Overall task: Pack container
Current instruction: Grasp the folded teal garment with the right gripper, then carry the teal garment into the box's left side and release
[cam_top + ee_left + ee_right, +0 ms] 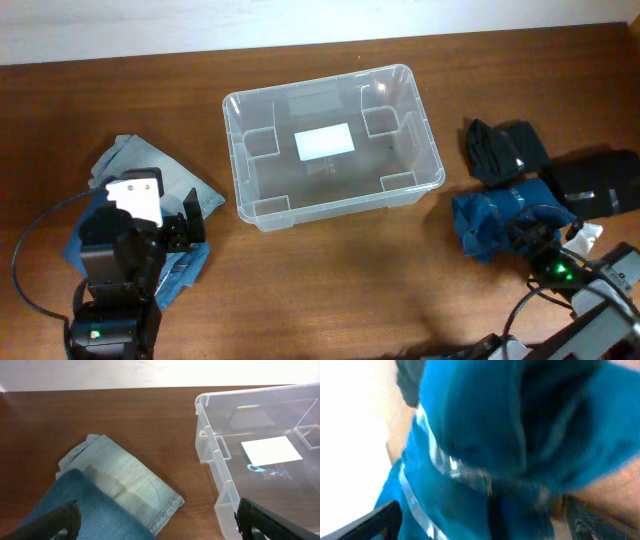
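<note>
- Overhead view: we are seeing the container [233,160] standing upright and empty at the middle of the table [350,290], its white label [323,142] showing through the base. Its long axis is running left to right across the table, slightly tilted.
- We are finding the left claw [180,228] hanging over a pale denim cloth [135,160] and a darker denim cloth [185,265]. The container is lying ahead of it and to its right, near but not touching the cloths.
- Left wrist view: the left claw [157,510] is standing wide open, one finger at each lower corner of the picture, and is gripping nothing. The pale denim cloth [120,480] and the darker denim cloth [75,505] are lying below it, and a short end wall of the container [215,475] is just to the right.
- We are placing the right claw [525,238] at a bunched blue garment [490,215], with dark garments [505,150] beyond it. The container is lying ahead of it and to its left.
- Right wrist view: the picture is blurring badly. The right claw [480,510] is showing its fingers spread to either edge, with the blue garment [485,435] filling the space between. We are judging it open and not clamped.
- We are judging the left claw the nearer to the container, so a short carry to the right, across the near short wall, is looking like the shorter route.
</note>
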You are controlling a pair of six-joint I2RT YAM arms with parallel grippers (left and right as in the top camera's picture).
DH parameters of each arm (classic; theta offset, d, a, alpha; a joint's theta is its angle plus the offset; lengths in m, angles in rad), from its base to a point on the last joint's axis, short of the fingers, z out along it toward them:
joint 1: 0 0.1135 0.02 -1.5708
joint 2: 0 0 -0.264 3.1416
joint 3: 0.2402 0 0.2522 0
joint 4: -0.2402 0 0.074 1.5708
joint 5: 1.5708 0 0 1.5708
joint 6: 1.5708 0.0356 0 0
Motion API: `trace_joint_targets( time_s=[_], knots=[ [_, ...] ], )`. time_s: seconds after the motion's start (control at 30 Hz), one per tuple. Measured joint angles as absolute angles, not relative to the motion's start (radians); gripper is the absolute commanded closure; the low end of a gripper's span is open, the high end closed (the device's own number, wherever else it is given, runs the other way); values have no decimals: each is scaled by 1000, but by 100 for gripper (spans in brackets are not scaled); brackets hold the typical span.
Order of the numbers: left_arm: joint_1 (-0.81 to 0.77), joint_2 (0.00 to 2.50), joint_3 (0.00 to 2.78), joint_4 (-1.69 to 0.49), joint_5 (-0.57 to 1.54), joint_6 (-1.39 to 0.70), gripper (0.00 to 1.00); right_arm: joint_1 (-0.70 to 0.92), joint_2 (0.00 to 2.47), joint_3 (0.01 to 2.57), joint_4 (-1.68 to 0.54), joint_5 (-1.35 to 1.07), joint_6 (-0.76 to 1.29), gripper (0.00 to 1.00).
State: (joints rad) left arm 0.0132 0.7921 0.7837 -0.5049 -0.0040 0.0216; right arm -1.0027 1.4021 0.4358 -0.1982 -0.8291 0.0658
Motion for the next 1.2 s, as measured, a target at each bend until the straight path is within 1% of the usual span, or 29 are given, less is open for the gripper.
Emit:
trace_joint_targets(
  time_s=[0.03,0.1,0.13,0.17,0.2,0.47,0.63,0.67,0.7,0.83,0.97,1.07,1.2],
  knots=[
    [13,792,784,-505,-4,22,0,-1003,1417,437,-180,-844,68,4],
    [13,792,784,-505,-4,22,1,-1005,1454,442,-148,-881,75,15],
    [13,792,784,-505,-4,22,1,-1006,1472,443,-137,-896,76,24],
    [13,792,784,-505,-4,22,0,-1009,1493,447,-129,-908,78,29],
    [13,792,784,-505,-4,22,1,-1010,1511,449,-127,-916,81,40],
    [13,792,784,-505,-4,22,1,-1012,1566,443,-141,-949,94,67],
    [13,792,784,-505,-4,22,1,-1012,1567,442,-149,-987,102,75],
    [13,792,784,-505,-4,22,1,-1012,1565,442,-165,-999,101,81],
    [13,792,784,-505,-4,22,1,-1012,1562,443,-183,-1007,102,83],
    [13,792,784,-505,-4,22,1,-978,1502,477,-337,-1013,101,86],
    [13,792,784,-505,-4,22,0,-854,1372,594,-494,-1001,99,93],
    [13,792,784,-506,-4,22,1,-756,1271,725,-582,-991,101,93],
    [13,792,784,-506,-4,22,1,-620,1158,923,-672,-909,100,92]
  ],
)
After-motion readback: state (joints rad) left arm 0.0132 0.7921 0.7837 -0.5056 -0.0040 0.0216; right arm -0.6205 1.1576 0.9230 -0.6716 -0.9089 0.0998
